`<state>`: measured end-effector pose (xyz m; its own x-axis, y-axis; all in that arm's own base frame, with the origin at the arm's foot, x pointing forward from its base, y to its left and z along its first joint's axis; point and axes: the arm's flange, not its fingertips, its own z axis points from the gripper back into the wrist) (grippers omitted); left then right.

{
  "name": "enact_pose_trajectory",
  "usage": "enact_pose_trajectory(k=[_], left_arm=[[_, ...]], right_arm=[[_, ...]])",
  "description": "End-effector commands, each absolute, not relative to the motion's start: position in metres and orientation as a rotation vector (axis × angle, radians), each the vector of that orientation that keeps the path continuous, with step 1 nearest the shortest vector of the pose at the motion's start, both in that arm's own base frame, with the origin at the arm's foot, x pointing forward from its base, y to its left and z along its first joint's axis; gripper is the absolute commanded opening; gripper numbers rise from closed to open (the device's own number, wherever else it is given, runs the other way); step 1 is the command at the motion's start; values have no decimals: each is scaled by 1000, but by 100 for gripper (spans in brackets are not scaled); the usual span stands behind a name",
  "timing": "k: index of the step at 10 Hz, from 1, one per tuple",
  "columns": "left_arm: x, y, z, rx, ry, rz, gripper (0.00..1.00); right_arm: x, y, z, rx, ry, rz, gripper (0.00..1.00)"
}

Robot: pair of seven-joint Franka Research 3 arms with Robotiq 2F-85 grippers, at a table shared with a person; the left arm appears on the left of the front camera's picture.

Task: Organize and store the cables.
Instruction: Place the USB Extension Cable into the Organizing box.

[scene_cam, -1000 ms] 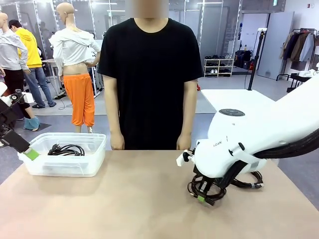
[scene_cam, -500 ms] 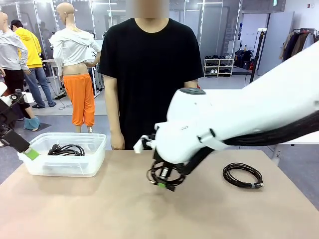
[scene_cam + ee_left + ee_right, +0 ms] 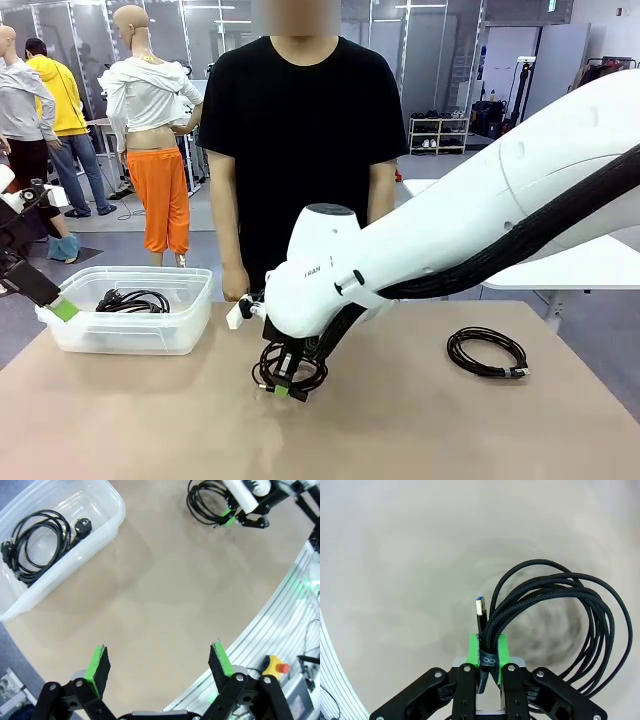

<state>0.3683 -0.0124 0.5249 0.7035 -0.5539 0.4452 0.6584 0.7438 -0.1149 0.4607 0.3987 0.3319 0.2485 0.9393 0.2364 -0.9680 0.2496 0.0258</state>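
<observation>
Right pincer (image 3: pixel 488 647) clamps the coiled black braided cable (image 3: pixel 560 590) at its tie, over the beige counter (image 3: pixel 400 430). Right wrist view reveals its blue-tipped plug (image 3: pixel 480 605) pointing outward along the fingers. Left pincer (image 3: pixel 159 655): wide.

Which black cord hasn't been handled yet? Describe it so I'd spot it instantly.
Take the tan table and look toward the robot's right side, beyond the white arm. A coiled black cable lies flat there, alone on bare tabletop. The binned coil sits in the clear bin and the held coil hangs from the right fingers; this one touches nothing else.
</observation>
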Motion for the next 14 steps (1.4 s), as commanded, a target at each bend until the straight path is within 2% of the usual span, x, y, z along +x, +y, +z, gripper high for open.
enact_pose_trajectory(k=[1,2,3,4,5,7,11,13,14], left_arm=[[372,-12,526,-262,-410,-688,100],[372,-12,526,-262,-410,-688,100],[372,-12,526,-262,-410,-688,100],[372,-12,526,-262,-410,-688,100],[368,-12,525,-276,-402,-684,100],[374,-36,527,-251,-386,-768,100],[387,-121,542,-112,-343,-1010,100],[399,-182,536,-93,-295,-1168,100],[406,-213,530,-46,-266,-1237,100]], right_arm=[[458,402,331,163,-160,1317,31],[455,402,329,186,-147,1317,41],[454,401,327,196,-143,1320,64],[451,400,326,200,-142,1323,73],[447,394,334,206,-158,1325,97],[433,361,362,210,-216,1347,100],[392,200,424,316,-415,1322,100],[355,109,448,303,-549,1329,100],[344,70,452,356,-599,1294,100]])
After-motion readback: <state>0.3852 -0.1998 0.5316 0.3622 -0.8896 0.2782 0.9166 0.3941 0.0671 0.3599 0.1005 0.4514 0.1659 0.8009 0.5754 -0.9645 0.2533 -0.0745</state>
